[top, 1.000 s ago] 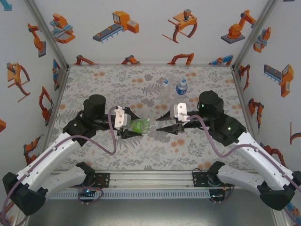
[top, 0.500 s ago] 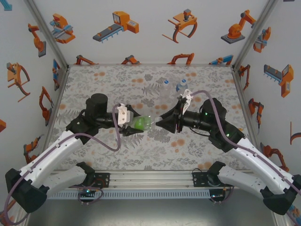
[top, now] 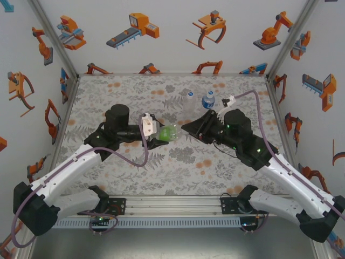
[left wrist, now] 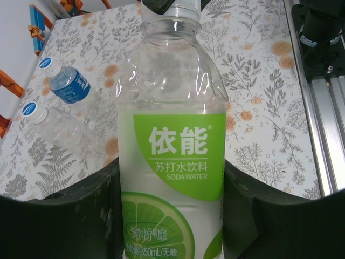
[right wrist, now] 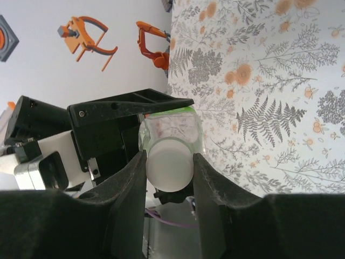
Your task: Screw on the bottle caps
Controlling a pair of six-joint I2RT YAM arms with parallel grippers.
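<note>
My left gripper (top: 159, 135) is shut on the green-labelled bottle (top: 168, 131), which it holds lying sideways above the table. In the left wrist view the bottle (left wrist: 172, 145) stands between both fingers (left wrist: 81, 216) of my left gripper (left wrist: 171, 175), its whitish bottle cap (left wrist: 171, 7) at the top edge. My right gripper (right wrist: 168, 164) is shut on that cap (right wrist: 168, 161), which sits on the bottle's neck (right wrist: 171, 127); its tips (top: 187, 127) meet the bottle's mouth. The unlabelled bottle (top: 188, 101) and the blue-labelled bottle (top: 208, 100) stand capped at the back.
The two standing bottles are just behind my right gripper, the unlabelled one (left wrist: 62, 129) and the blue one (left wrist: 69, 85) side by side. Patterned walls (top: 59, 108) enclose the floral table (top: 178, 167). The aluminium rail (top: 172, 205) runs along the near edge.
Both grippers have carried the green bottle and its cap toward the back of the table. The right wrist has turned about the cap, so its camera mount swung up and to the right.
</note>
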